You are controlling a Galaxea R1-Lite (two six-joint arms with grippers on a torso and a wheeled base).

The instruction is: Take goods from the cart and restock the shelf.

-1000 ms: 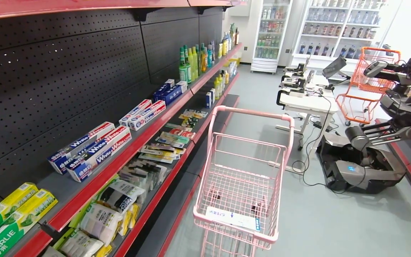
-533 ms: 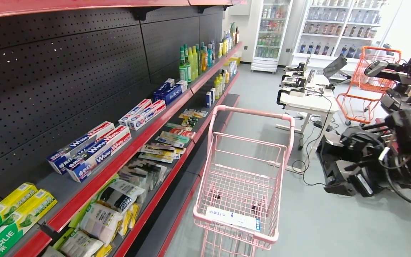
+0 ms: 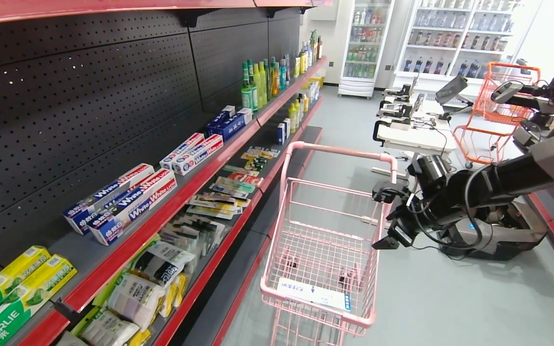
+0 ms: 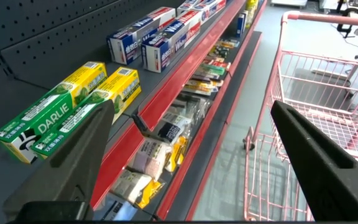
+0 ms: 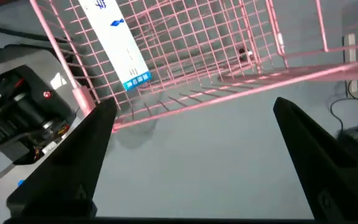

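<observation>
Hovering just beside the pink cart [image 3: 338, 151] at its right rim, right gripper [image 3: 386, 218] spread wide, empty, nearer arm; cart inside lies to robot's left.

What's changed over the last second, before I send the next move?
The right arm has swung in from the right edge toward the pink cart. Its end effector, open and empty, now sits beside the cart's right rim. It has taken hold of nothing. The cart and the boxes on the shelf stayed put.
</observation>
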